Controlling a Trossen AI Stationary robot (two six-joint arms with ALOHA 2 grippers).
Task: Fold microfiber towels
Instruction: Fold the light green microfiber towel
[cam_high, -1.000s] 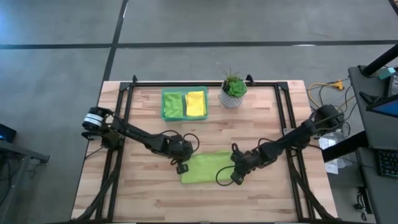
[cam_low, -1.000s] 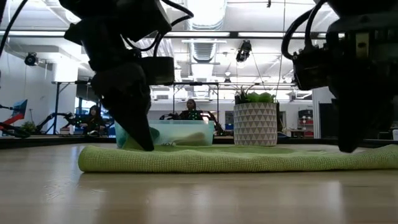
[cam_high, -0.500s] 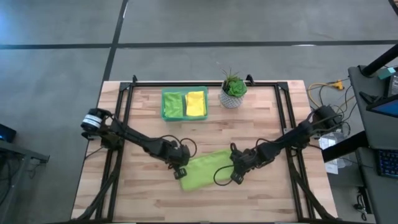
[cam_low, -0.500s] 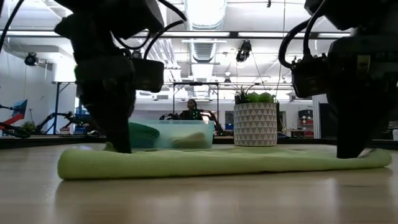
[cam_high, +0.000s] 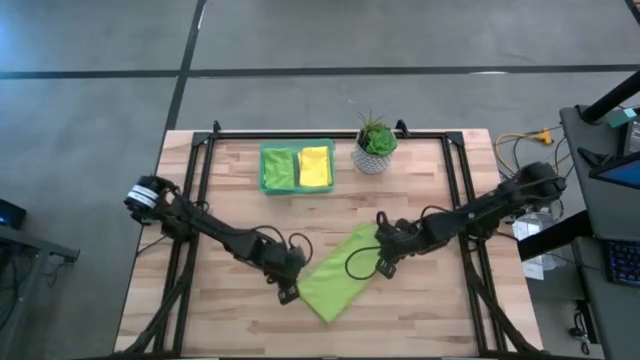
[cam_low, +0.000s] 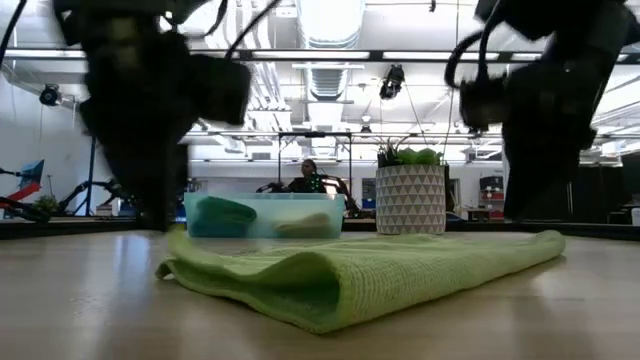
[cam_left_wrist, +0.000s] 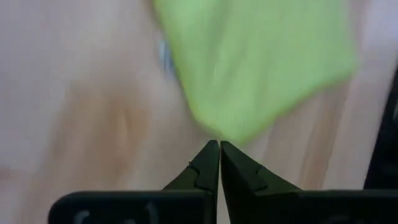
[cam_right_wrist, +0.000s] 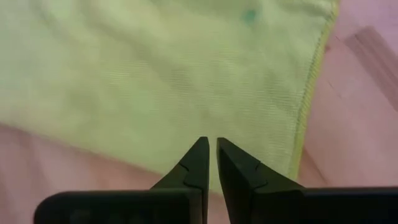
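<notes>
Towel on the table: we saw a lime green folded microfiber towel (cam_high: 338, 276) lying at a slant across the middle of the light wooden table (cam_high: 230, 320), one end toward the near left, the other toward the far right. From table height its layers gaped open at the left end, with a rounded fold facing the camera.

Left gripper: the left gripper (cam_high: 286, 291) sat at the towel's near-left corner with its fingers pressed together. In its own wrist view the tips (cam_left_wrist: 219, 147) met right at the corner of the green cloth (cam_left_wrist: 255, 65); we couldn't tell if any fabric was caught between them.

Right gripper: the right gripper (cam_high: 383, 268) was over the towel's far-right end, fingers almost together with just a sliver of gap. Its wrist view showed the tips (cam_right_wrist: 208, 144) pointing down over the cloth (cam_right_wrist: 168, 74), close to the stitched edge; whether they pinched anything, we honestly couldn't say.

Tray: a translucent green rectangular plastic tray (cam_high: 264, 168) sat at the far side, left of centre, holding another lime green towel (cam_high: 281, 168) and a yellow microfiber towel (cam_high: 315, 166) side by side.

Plant: a small green plant in a white patterned pot (cam_high: 374, 152) stood just right of the tray.
</notes>
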